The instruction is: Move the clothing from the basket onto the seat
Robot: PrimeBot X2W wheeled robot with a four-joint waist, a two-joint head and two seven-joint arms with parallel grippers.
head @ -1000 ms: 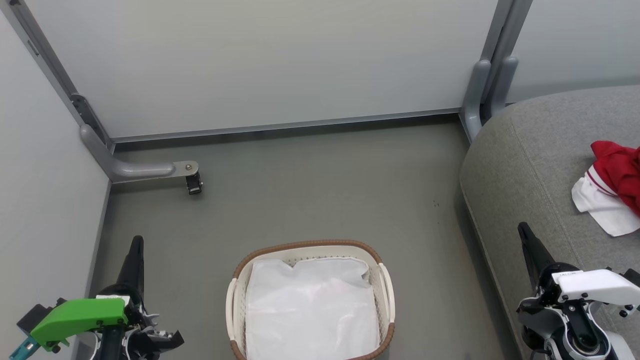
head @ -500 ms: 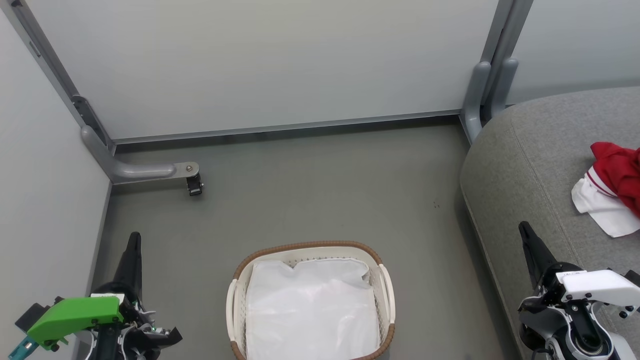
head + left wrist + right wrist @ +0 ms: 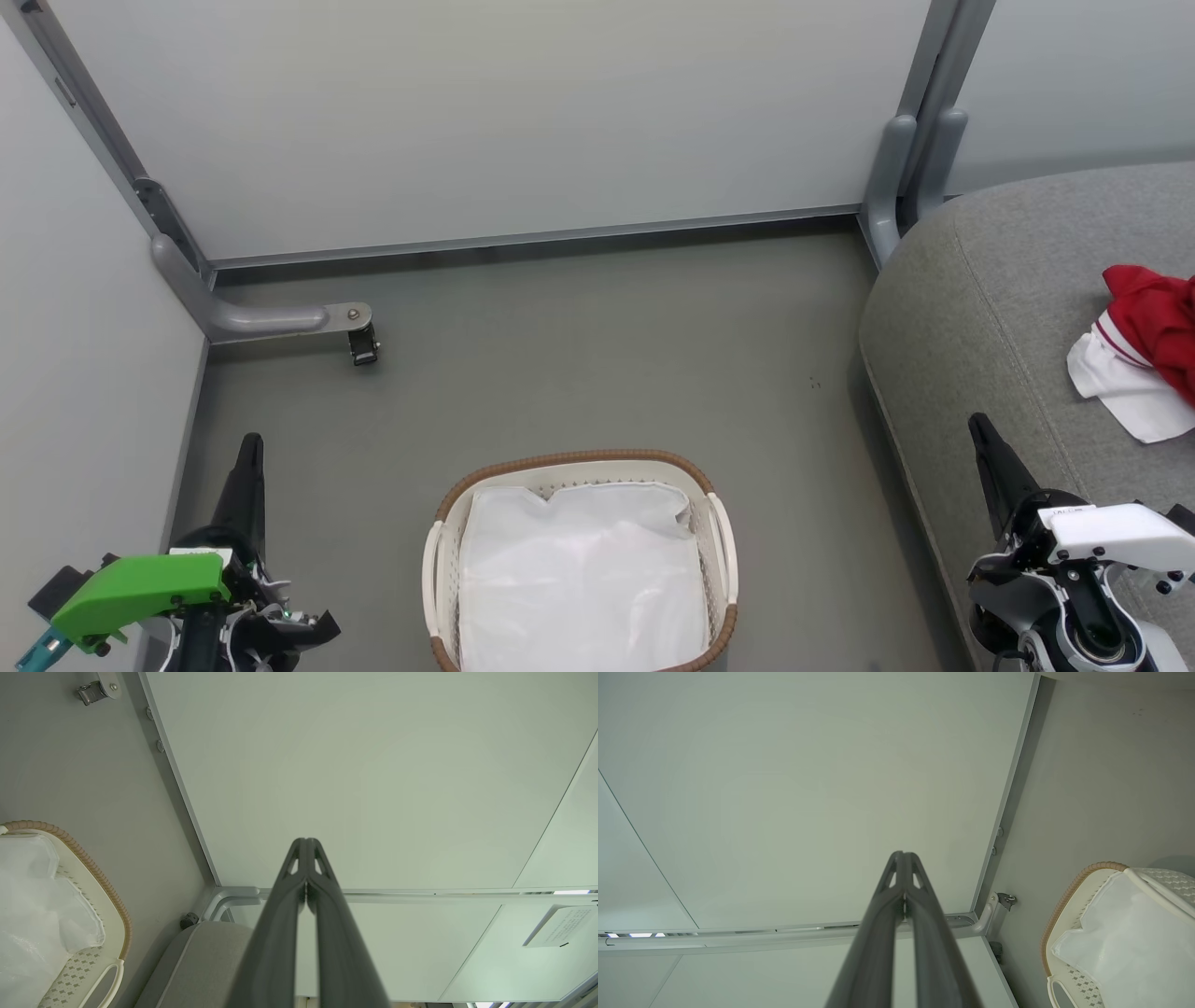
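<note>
- Right of the basket [image 3: 569, 459] and well apart from it, the red garment [image 3: 1153, 327] with its white sleeve and striped cuff lies crumpled on the grey upholstered seat [image 3: 990, 308].
- Inside the basket, the white fabric liner [image 3: 579, 579] lies loose and rumpled, with no red cloth showing on it.
- Left of the basket and near it, the left pincer [image 3: 250, 448] points away over the floor [image 3: 579, 355]. The left wrist view has its two dark fingers pressed together at the tips with nothing between them.
- Right of the basket, between it and the garment, the right pincer [image 3: 978, 425] stands before the seat's rounded edge. Its fingers are likewise together and empty.
- Both arms flank the basket and stand clear of it and of the garment. This reads as a resting pose, since the arms are still and the jaws are shut.
- The garment sits well in from the seat edge nearest the basket, so it seems unlikely to slide off. Part of it runs past the frame.
- Beyond the basket, the floor ends at a pale partition panel [image 3: 485, 121], with a castor [image 3: 362, 343] off to the left.
</note>
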